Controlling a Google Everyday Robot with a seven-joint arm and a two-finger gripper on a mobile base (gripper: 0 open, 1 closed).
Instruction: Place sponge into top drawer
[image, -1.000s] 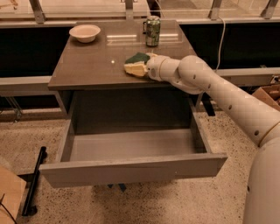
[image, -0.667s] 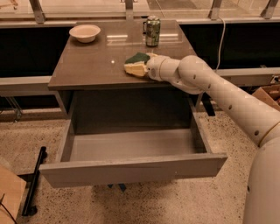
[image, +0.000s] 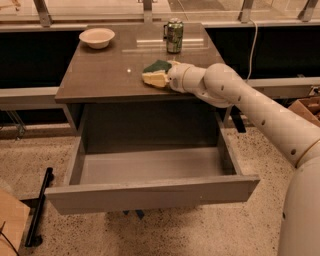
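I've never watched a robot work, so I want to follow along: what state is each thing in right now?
sponge: near the tabletop's front edge, not yet in the drawer.
top drawer: pulled open, nothing seen inside.
gripper: at the sponge, over the tabletop.
can: upright, at the back.
bowl: upright, back left.

gripper (image: 163, 78) on tabletop (image: 100, 72); top drawer (image: 150, 167) open below; 1 can (image: 174, 36) behind

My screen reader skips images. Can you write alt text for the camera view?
The robot's gripper is at a green-and-yellow sponge on a tabletop, above the pulled-open top drawer. A bowl and a drink can stand farther back.
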